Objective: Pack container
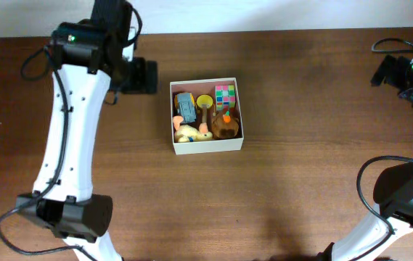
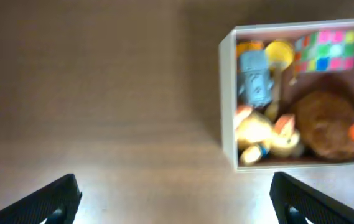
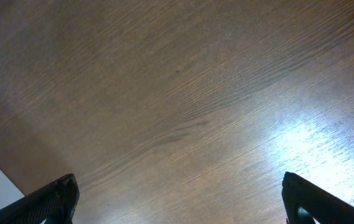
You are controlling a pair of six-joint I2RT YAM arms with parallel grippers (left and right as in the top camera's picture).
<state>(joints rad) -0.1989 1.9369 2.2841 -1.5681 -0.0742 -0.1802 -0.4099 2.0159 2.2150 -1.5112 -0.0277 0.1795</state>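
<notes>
Sitting in the middle of the table, the box holds toys. The left claw hangs wide open and empty near its far left corner, much nearer than the right claw, also wide and empty

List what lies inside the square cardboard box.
The cream-white cardboard box holds: blue toy figure, yellow round piece, multicoloured cube, brown plush toy, yellow plush animal. Anything beneath them is hidden.
</notes>
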